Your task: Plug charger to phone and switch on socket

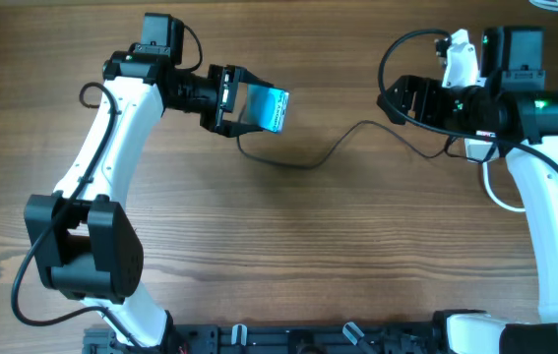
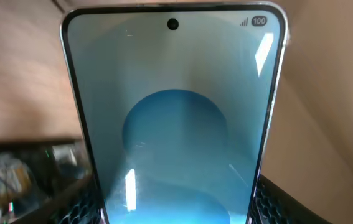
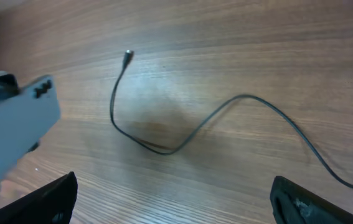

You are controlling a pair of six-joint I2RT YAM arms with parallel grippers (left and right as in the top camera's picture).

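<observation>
Overhead: left gripper (image 1: 243, 108) clamps phone (image 1: 271, 108) by edges; right gripper (image 1: 397, 100) gapes empty; charger (image 1: 308, 163) slack on tabletop (image 1: 308, 246).

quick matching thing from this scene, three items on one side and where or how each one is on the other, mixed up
Column one:
1. phone
2. charger
3. right pincer

Column two:
a. lying loose on the table
b. open, holding nothing
c. clamped in the left pincer

Pairs: 1-c, 2-a, 3-b
</observation>
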